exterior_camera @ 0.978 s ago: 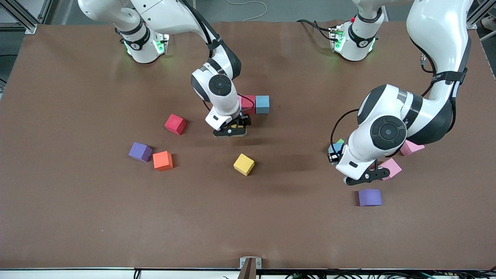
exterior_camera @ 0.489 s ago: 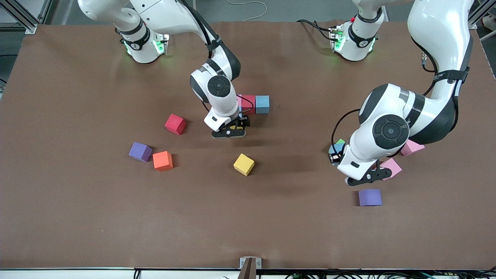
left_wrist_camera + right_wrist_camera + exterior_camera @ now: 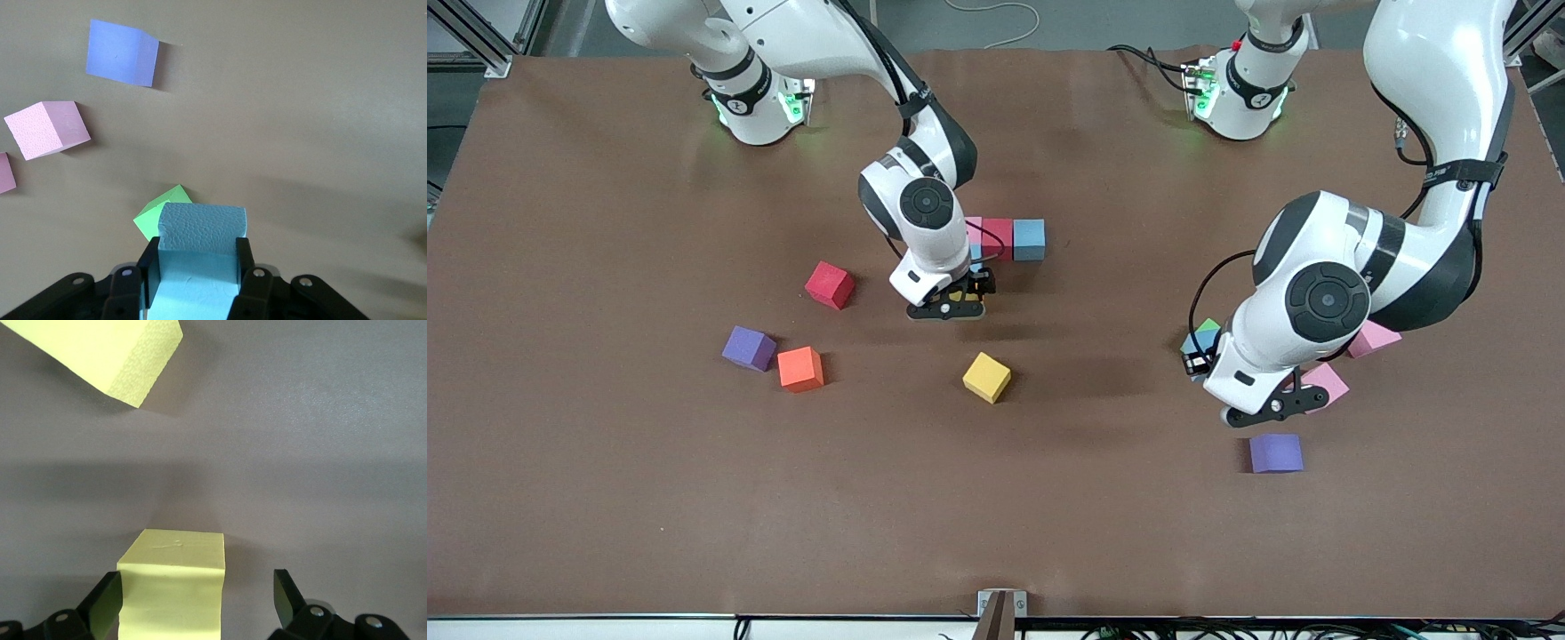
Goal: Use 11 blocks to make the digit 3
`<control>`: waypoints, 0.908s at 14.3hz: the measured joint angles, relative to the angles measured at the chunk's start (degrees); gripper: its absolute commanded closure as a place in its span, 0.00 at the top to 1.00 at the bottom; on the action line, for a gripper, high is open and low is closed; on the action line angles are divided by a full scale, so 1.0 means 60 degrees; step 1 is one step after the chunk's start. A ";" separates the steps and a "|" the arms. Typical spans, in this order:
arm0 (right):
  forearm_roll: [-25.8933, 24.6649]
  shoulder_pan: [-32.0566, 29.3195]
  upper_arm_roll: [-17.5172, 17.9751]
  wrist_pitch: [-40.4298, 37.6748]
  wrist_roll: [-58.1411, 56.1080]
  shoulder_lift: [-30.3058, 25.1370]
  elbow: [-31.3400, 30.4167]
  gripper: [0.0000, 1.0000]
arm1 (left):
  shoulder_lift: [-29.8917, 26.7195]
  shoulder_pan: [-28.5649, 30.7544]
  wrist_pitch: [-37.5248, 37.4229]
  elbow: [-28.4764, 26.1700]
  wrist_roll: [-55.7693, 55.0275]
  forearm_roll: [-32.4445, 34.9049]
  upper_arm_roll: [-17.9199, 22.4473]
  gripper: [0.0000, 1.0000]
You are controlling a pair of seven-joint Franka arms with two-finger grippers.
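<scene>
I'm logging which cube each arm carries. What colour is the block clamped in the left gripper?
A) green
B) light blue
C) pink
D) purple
B: in the left wrist view the left gripper is shut on a light blue block, while the green block, the pink block and the purple block lie free on the table.

Two glossy white arms with black joint bands and round black joint caps; green-lit bases; thin black cables along the wrists; black gripper fingers (image 3: 127,293).
</scene>
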 measured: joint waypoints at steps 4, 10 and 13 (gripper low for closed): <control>0.0000 -0.0002 -0.0005 -0.0083 0.0001 -0.0023 0.0068 1.00 | -0.0021 -0.0015 0.0000 0.0001 -0.0319 -0.0015 -0.0016 0.25; -0.0109 -0.0800 -0.0603 -0.1665 0.0056 -0.1052 0.0502 1.00 | -0.0022 -0.0205 -0.0020 -0.0009 -0.0908 -0.0043 -0.0023 0.25; -0.0390 -0.1058 -0.1582 -0.1887 -0.0031 -0.1207 0.0500 1.00 | 0.0001 -0.0283 -0.0021 -0.0053 -0.1179 -0.0045 -0.0023 0.25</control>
